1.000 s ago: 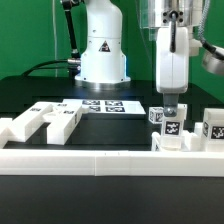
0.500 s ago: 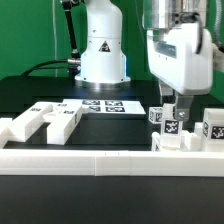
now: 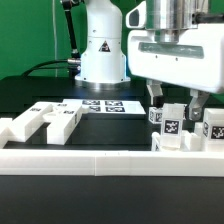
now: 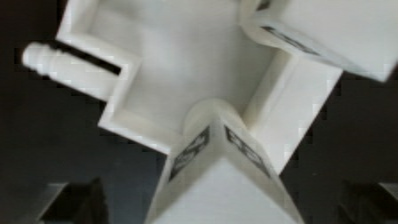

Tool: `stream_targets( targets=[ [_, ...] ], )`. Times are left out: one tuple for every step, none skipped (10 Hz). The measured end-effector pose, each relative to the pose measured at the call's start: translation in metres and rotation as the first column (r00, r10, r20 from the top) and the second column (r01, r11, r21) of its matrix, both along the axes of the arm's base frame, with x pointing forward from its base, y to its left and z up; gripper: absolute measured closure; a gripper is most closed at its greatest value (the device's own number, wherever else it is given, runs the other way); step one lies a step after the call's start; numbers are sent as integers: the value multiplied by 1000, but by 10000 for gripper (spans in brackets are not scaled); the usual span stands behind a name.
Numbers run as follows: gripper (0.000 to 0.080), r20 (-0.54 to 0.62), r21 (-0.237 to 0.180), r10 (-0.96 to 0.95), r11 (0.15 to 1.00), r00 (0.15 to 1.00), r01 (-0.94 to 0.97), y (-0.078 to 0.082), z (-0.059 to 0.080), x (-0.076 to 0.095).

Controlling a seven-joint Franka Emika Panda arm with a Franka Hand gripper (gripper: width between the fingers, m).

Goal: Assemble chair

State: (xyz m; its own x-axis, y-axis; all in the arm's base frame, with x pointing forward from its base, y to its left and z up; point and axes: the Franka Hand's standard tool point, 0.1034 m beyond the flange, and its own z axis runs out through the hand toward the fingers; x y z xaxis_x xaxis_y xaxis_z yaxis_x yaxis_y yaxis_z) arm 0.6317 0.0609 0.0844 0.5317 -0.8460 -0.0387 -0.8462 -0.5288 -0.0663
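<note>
Arm came straight down from above at the exterior view's right, wrist vertical, the broad face of the hand turned to the camera. Gripper (image 3: 175, 108) was spread wide, fingers (image 3: 155, 98) pointing down on either side of a tagged post (image 3: 172, 122). There was a visible gap on each side, so it gripped nothing. The post stood upright on the chair assembly (image 3: 170, 142), a stepped white block just behind the rail (image 3: 100, 160), with another tagged white part (image 3: 213, 128) just beside it toward the exterior view's right. Loose chair pieces (image 3: 45, 122) lay well apart, at the exterior view's left on the black table (image 3: 30, 95), also just behind the rail. Marker board (image 3: 103, 105) lay flat between them and farther back, in front of the arm base (image 3: 103, 55). Wrist view looked down on the tagged post (image 4: 222, 150) centred between the jaws, with a white slab (image 4: 178, 85) beyond it and a short round peg (image 4: 68, 62) sticking out from the slab's side (blurred, tags unreadable). Finger tips showed there only as dark smudges (image 4: 75, 200).
</note>
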Motion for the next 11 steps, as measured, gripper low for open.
stream_targets(
  targets=[
    [150,9,-5,107,994,994,-107,-3,1,1],
    [150,15,-11,170,985,985,-170,-3,1,2],
    [150,18,-15,220,975,975,-220,-2,1,2],
    [150,23,-22,317,948,948,-316,-2,1,2],
    [150,25,-26,378,926,926,-377,-2,0,2],
    [150,26,-30,427,904,904,-427,-2,0,2],
    [150,23,-42,522,853,853,-521,-3,-1,1],
    [150,22,-45,539,842,842,-538,-3,-1,1],
    [150,17,-55,601,798,799,-599,-4,-1,1],
    [285,17,-56,604,796,797,-602,-5,-1,1],
    [285,17,-56,602,798,799,-600,-5,-1,1]
  ],
)
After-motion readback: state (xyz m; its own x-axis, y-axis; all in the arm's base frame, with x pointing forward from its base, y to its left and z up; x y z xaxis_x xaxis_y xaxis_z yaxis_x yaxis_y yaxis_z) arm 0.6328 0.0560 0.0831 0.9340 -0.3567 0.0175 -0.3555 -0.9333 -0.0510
